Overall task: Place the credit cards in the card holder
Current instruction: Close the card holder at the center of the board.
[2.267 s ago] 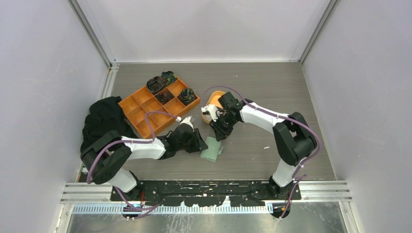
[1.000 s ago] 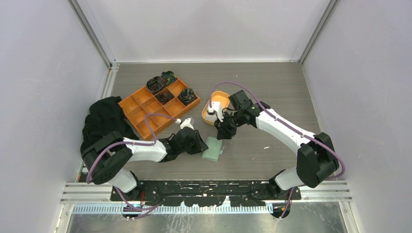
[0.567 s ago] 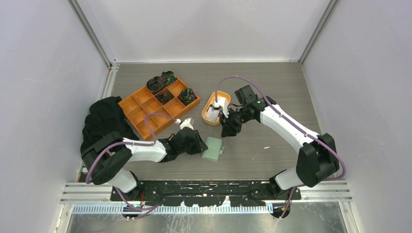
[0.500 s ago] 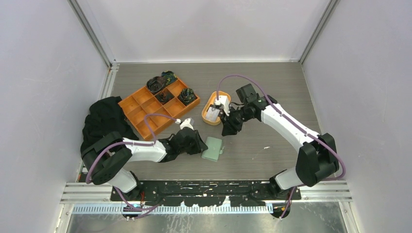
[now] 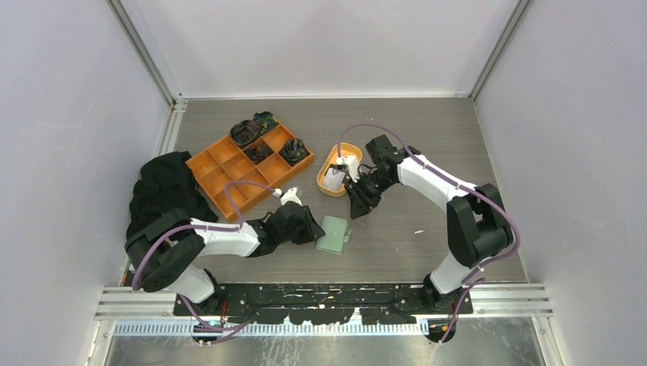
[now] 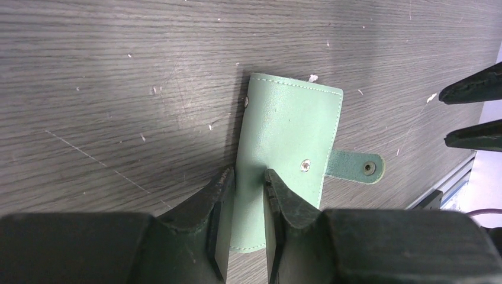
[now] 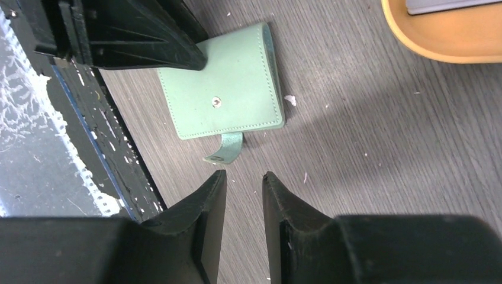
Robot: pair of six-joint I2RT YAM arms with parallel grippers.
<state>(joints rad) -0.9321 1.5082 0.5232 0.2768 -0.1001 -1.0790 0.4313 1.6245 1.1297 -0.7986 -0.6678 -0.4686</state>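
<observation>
In a plain, pale-walled test cell, a sage-green card holder (image 7: 222, 83) lies closed on the grey wood-grain table (image 5: 427, 130). Its strap tab (image 6: 355, 165) is unfastened, and any stamp on its metal snap stud (image 7: 216, 102) is too small to read. The left gripper (image 6: 248, 173) sits low at the holder's edge, its fingers narrowly apart with the green cover showing between them; whether they pinch it cannot be told. The right gripper (image 7: 244, 176) hangs empty over the table between the holder and an oval orange dish (image 5: 345, 149), its jaws only a narrow slot apart. A pale credit card (image 5: 333, 180) lies in that dish, its print too small to make out. Further left, an orange compartment tray (image 5: 229, 164) holds dark bundles (image 5: 252, 131) in its far compartments, and a black cloth (image 5: 164, 187) is heaped against it. White specks and fine scratches mark the tabletop, and aluminium rails (image 5: 145, 53) run up the corners of the walls (image 5: 320, 46).
</observation>
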